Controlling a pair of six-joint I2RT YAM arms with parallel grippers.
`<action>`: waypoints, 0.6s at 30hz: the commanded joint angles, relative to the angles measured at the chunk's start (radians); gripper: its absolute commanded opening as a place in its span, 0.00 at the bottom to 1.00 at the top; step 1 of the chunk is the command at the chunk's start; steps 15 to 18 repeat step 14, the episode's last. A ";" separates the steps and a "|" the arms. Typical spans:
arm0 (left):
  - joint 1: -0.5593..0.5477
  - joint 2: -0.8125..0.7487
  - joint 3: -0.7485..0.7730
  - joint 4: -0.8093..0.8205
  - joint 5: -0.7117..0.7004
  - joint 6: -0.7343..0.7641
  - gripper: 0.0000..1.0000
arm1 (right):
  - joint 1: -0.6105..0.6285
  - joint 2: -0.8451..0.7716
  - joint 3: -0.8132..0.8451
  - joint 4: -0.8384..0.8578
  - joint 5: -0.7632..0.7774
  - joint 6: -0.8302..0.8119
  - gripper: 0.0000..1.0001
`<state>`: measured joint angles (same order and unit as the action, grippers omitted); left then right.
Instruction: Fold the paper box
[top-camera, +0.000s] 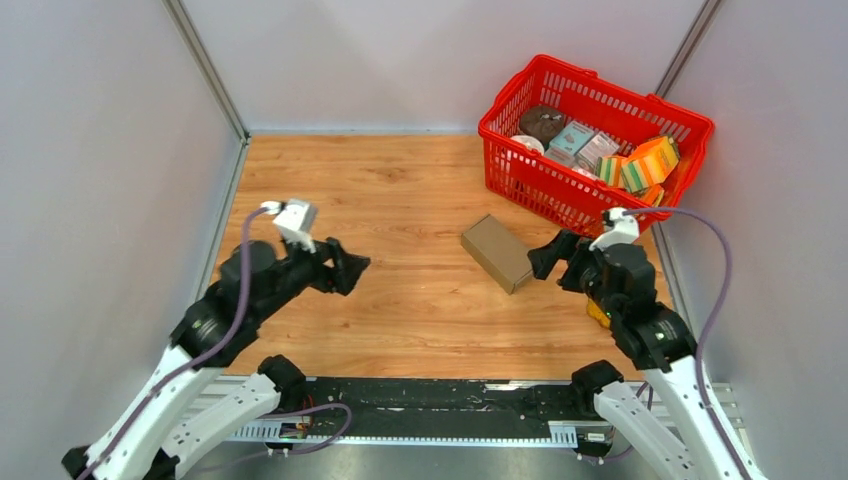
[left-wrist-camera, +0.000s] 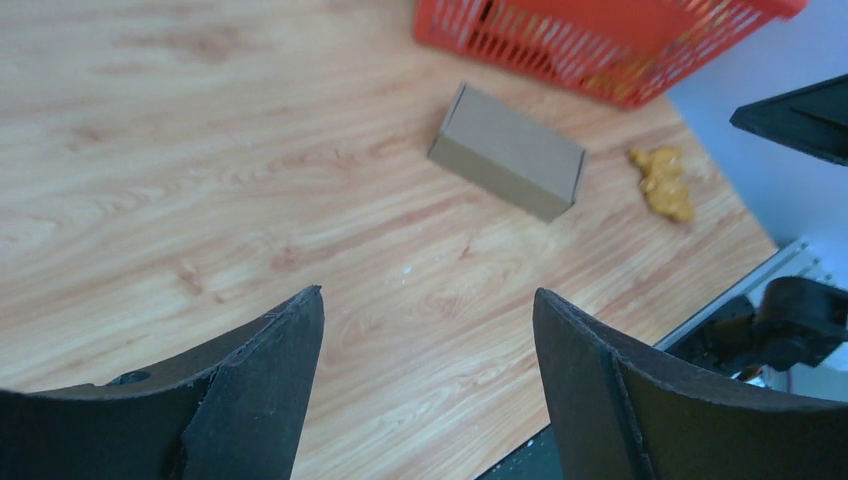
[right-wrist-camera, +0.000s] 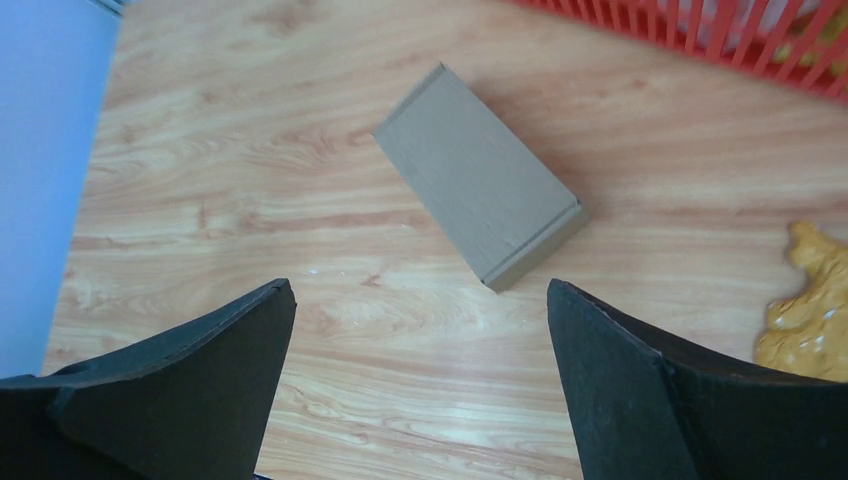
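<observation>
The left hand (left-wrist-camera: 428, 305) and right hand (right-wrist-camera: 420, 290) gape empty; the paper box (top-camera: 497, 252) lies diagonal, far-left to near-right.

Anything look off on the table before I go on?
A lumpy yellow object lies loose on the table, beside the box but apart from it, outside the red basket; I cannot tell what it is. The box is closed, looks undamaged, and lies askew to the table edge.

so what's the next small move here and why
Probably just draw the right gripper back: the paper box already looks folded shut, lying flat on the table, and both that gripper and the left gripper are open, touching nothing.
</observation>
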<state>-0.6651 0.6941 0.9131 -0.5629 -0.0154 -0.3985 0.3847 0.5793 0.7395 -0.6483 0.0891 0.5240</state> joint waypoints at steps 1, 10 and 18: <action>0.002 -0.171 0.146 -0.170 -0.083 0.044 0.84 | -0.001 -0.074 0.219 -0.131 -0.006 -0.107 1.00; 0.001 -0.245 0.282 -0.246 -0.116 0.040 0.85 | -0.001 -0.211 0.393 -0.160 -0.037 -0.203 1.00; 0.002 -0.234 0.308 -0.252 -0.104 0.036 0.85 | 0.000 -0.265 0.385 -0.168 -0.032 -0.205 1.00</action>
